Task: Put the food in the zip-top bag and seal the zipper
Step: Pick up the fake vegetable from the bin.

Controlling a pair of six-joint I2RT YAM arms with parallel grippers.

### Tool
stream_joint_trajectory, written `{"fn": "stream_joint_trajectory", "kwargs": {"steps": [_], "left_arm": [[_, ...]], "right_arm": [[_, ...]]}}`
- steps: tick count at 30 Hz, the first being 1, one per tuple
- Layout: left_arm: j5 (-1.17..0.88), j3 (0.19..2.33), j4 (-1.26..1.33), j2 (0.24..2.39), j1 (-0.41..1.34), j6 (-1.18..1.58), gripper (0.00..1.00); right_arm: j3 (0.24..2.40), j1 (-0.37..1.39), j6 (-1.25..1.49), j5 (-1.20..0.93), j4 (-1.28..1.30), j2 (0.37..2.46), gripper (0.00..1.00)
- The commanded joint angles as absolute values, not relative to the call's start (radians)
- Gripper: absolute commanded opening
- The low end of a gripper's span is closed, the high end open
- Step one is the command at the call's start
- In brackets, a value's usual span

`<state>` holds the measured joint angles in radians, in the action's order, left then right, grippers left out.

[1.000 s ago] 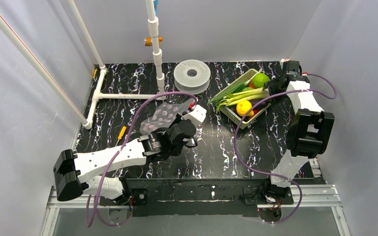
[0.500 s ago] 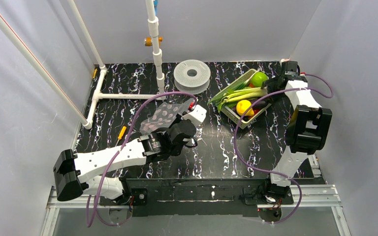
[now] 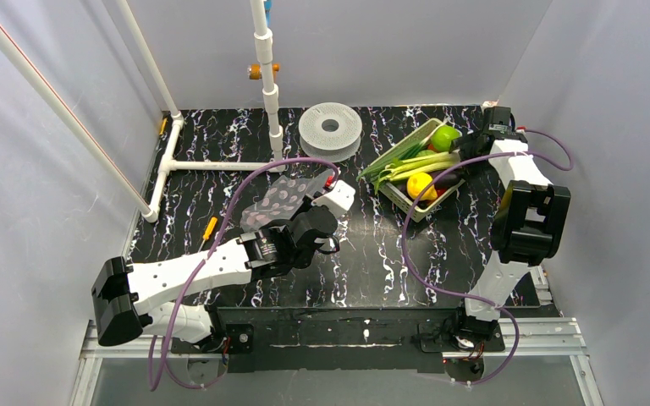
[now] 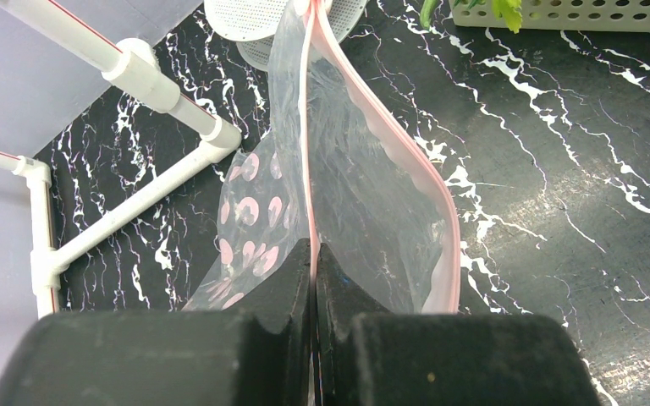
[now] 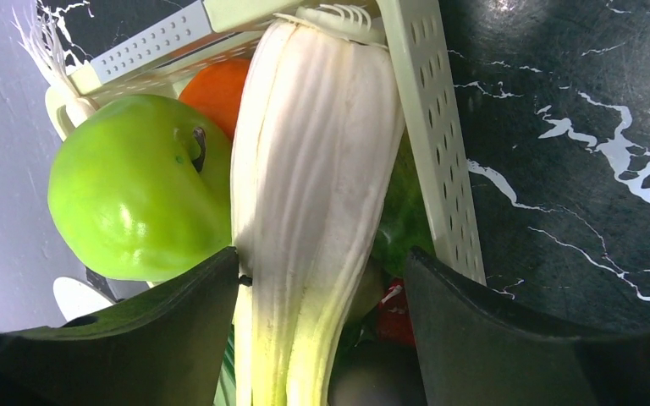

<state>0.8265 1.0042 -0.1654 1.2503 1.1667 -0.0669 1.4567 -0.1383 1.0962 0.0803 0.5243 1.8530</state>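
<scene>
The zip-top bag [image 4: 364, 194] sits on the left half of the table [image 3: 372, 254], well apart from the food, and on my left wrist feed I see it held up on edge with its mouth gaping. The pink zipper [image 4: 440, 220] curves round the open mouth, and the left gripper [image 4: 315, 262] has its jaws pressed together on the near part of that strip, pinching one lip of the bag. Pink dots show on the plastic to the left of the fingers. The food lies in the yellow-green basket [image 3: 396, 150] on the right half of the table, at the far side. The long pale stalk [image 5: 305, 194] lies lengthwise across the basket with one end poking over its rim, and the yellow piece [image 3: 420, 183] rests just beside it. My right gripper [image 5: 322, 262] is down at that end of the stalk with its jaws spread, one finger on each side. The left finger looks to be touching the stalk; the right finger stands clear of it. A green apple [image 5: 127, 211] presses against the stalk, an orange ball [image 5: 217, 89] tucked behind it. Between the bag and the basket, farther back, a white spool [image 3: 330, 128] lies flat, and a white pipe frame [image 3: 220, 166] stands on the far left.
</scene>
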Motion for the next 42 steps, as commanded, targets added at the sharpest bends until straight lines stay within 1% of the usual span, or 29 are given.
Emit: {"fn": "stream_joint_trajectory", "kwargs": {"steps": [1, 7, 9, 12, 16, 19, 20, 25, 32, 36, 40, 42], "left_arm": [[0.839, 1.043, -0.166, 1.238, 1.164, -0.054, 0.0], [0.842, 1.043, -0.164, 1.236, 1.165, -0.056, 0.0], [0.844, 1.041, -0.164, 1.235, 1.164, -0.057, 0.0], [0.845, 1.039, -0.161, 1.233, 1.164, -0.057, 0.0], [0.841, 1.04, -0.163, 1.232, 1.164, -0.055, 0.0], [0.843, 1.04, -0.164, 1.232, 1.164, -0.056, 0.0], [0.843, 1.04, -0.164, 1.232, 1.164, -0.056, 0.0], [0.847, 1.04, -0.163, 1.228, 1.164, -0.057, 0.0], [0.849, 1.04, -0.161, 1.224, 1.164, -0.059, 0.0], [0.855, 1.038, -0.157, 1.221, 1.164, -0.064, 0.0], [0.857, 1.036, -0.155, 1.225, 1.164, -0.067, 0.0], [0.858, 1.037, -0.156, 1.227, 1.165, -0.067, 0.0]], "right_arm": [[1.446, -0.143, 1.11, 0.117, 0.523, 1.822, 0.77], [1.441, -0.145, 1.133, 0.118, 0.526, 1.864, 0.71], [1.434, -0.147, 1.139, 0.108, 0.516, 1.868, 0.63], [1.421, -0.147, 1.146, 0.095, 0.503, 1.848, 0.54], [1.427, -0.15, 1.15, 0.1, 0.515, 1.813, 0.5], [1.433, -0.156, 1.162, 0.101, 0.526, 1.776, 0.44], [1.431, -0.156, 1.166, 0.102, 0.527, 1.76, 0.44], [1.446, -0.16, 1.183, 0.118, 0.542, 1.697, 0.37], [1.483, -0.163, 1.17, 0.128, 0.579, 1.658, 0.28], [1.469, -0.163, 1.16, 0.071, 0.573, 1.637, 0.18], [1.44, -0.163, 1.109, 0.013, 0.513, 1.609, 0.02], [1.439, -0.163, 1.069, -0.056, 0.486, 1.603, 0.01]]}}
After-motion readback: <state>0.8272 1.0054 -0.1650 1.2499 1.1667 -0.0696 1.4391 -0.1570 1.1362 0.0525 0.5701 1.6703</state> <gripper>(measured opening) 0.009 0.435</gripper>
